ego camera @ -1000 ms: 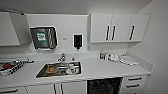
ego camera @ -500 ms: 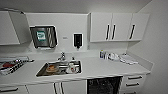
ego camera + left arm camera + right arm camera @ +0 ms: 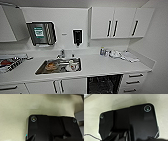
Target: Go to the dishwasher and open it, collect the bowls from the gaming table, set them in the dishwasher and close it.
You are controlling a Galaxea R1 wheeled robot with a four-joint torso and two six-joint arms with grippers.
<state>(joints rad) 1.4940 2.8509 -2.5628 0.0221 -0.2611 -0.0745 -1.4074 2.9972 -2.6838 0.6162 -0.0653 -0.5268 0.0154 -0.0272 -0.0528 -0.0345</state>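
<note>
white counter [image 3: 100, 66] edge spans the head view; dishwasher [image 3: 104, 84] beneath it, dark speckled interior showing. grippers' opening: cannot tell.

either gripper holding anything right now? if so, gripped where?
Cannot be told. Both wrist views show the robot's own dark plate over pale floor, with the fingers not made out. No bowl appears in them. The head view shows the dishwasher under the counter.

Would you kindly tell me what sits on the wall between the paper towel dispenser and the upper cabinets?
In the head view, a black soap dispenser hangs on the white wall between the paper towel dispenser and the upper cabinets.
</note>
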